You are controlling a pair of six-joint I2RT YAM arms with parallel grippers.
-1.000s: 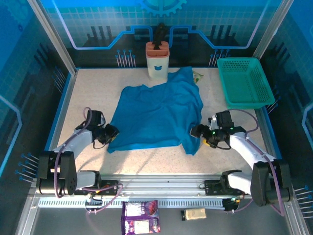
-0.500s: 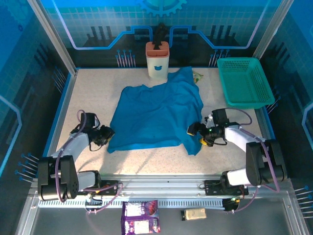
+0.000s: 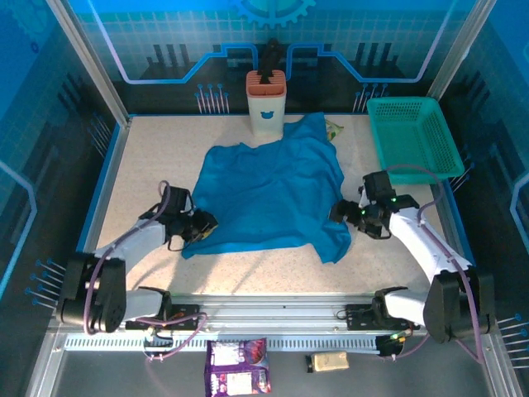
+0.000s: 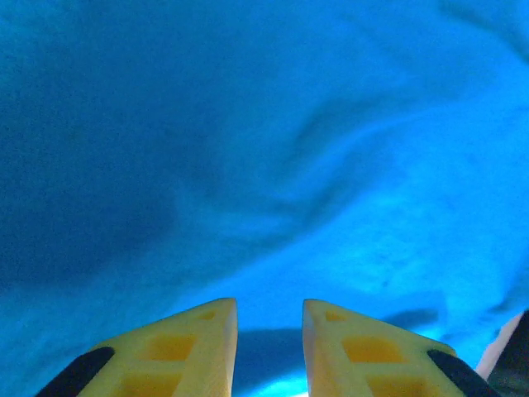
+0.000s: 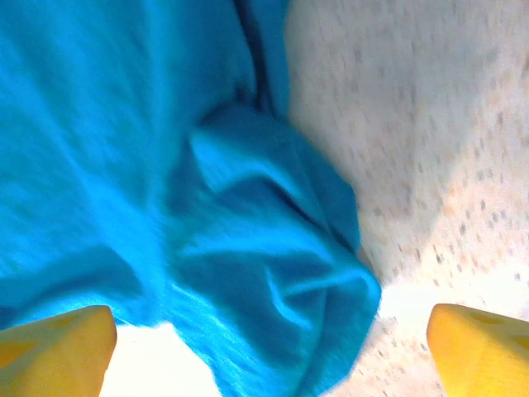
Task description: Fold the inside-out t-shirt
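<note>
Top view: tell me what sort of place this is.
Probably a robot test cell: blue printed panels enclose the table, and the left arm and right arm are bolted at its near edge.

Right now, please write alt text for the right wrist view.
A rumpled edge of the blue t-shirt lies bunched on the speckled table. The right claw hangs open above it, yellow fingertips wide apart.

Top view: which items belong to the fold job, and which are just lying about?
Job:
- t-shirt
- left tool
- right tool

Lying about:
- basket
- holder
- purple packet
- tan packet
</note>
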